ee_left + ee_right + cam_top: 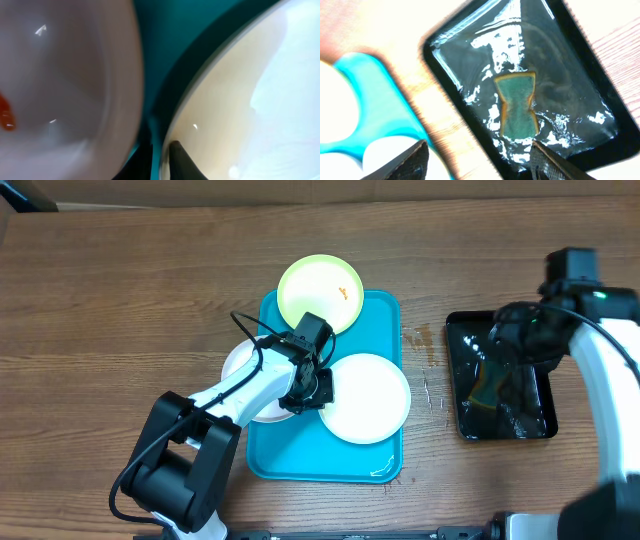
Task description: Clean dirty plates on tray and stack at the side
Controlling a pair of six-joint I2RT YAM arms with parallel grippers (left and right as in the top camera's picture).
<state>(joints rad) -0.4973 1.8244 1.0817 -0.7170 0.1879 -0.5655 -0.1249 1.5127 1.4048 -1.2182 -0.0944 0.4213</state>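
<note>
The turquoise tray [300, 455] lies mid-table. The pale yellow-green plate [320, 292] rests over its far edge. One white plate [368, 398] lies on its right side, another white plate [240, 375] overhangs its left side, partly under my left arm. My left gripper [312, 390] is down between the two white plates. In the left wrist view its fingers [161, 160] close narrowly across the right plate's rim [235, 100]. The left plate [65, 75] shows an orange smear [6, 112]. My right gripper [479, 150] is open and empty above the black tray.
A glossy black tray [455, 380] with water stands at the right and holds a green-and-yellow sponge [517, 105], which also shows in the overhead view [490, 385]. Bare wooden table lies left of the turquoise tray and behind it.
</note>
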